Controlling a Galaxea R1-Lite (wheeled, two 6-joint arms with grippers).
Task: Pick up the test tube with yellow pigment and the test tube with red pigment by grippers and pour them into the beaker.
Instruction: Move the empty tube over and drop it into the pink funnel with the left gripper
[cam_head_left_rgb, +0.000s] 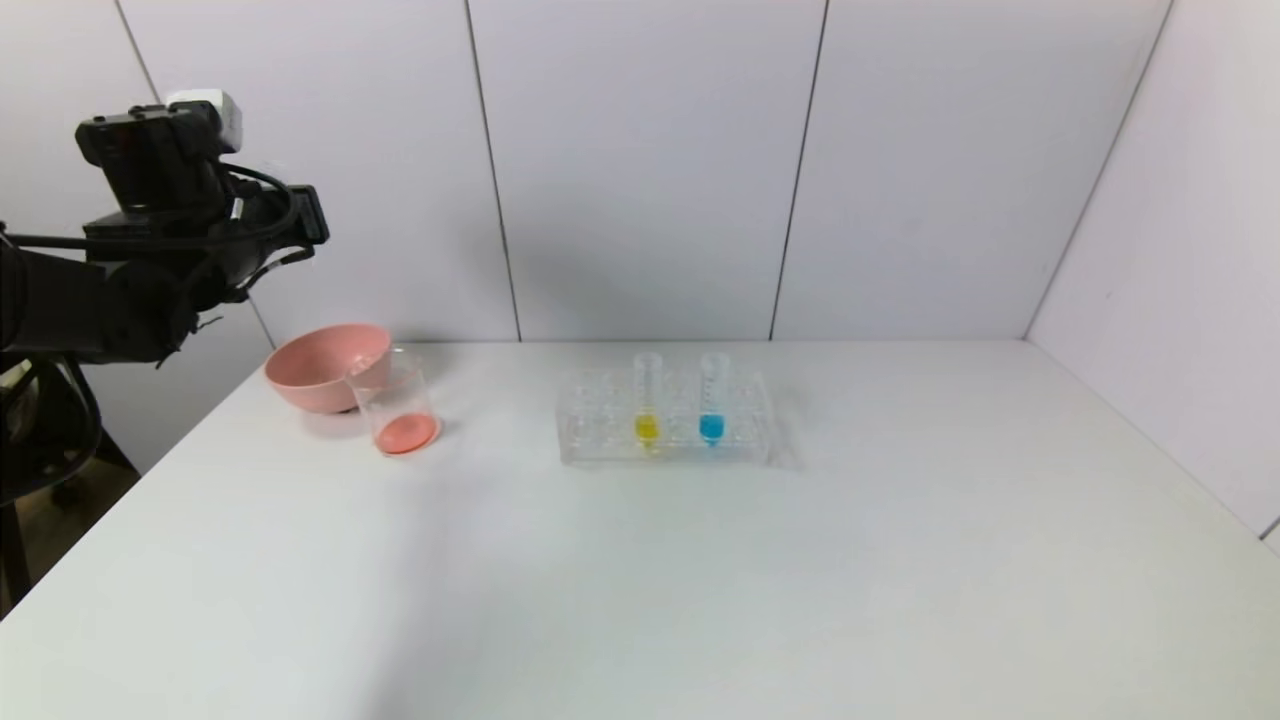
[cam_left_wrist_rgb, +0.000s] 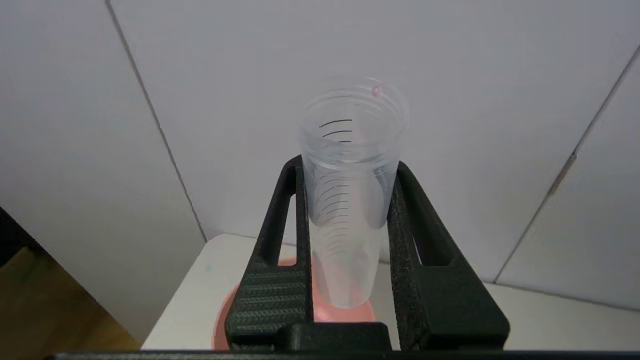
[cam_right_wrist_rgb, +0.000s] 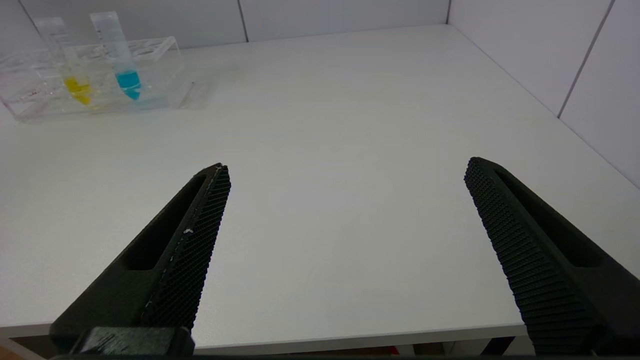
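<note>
Holding an emptied clear tube (cam_left_wrist_rgb: 350, 200) pinched in the left hand (cam_left_wrist_rgb: 350, 165), high above the pink bowl (cam_head_left_rgb: 325, 365). Red pigment already pooled in the beaker (cam_head_left_rgb: 395, 405), touching that bowl. Still waiting in the rack (cam_head_left_rgb: 665, 420), well right of the bowl: yellow tube (cam_head_left_rgb: 647, 400), upright beside blue. Right hand (cam_right_wrist_rgb: 345, 200) spread wide, idle over the counter (cam_head_left_rgb: 700, 580).

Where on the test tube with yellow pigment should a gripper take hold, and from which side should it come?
Grip the test tube with yellow pigment on its bare upper part, which stands above the clear rack. Come from above or from the front. It stands upright, the rack walls in its lower end, and the blue tube stands close beside it, so a sideways approach looks cramped.
</note>
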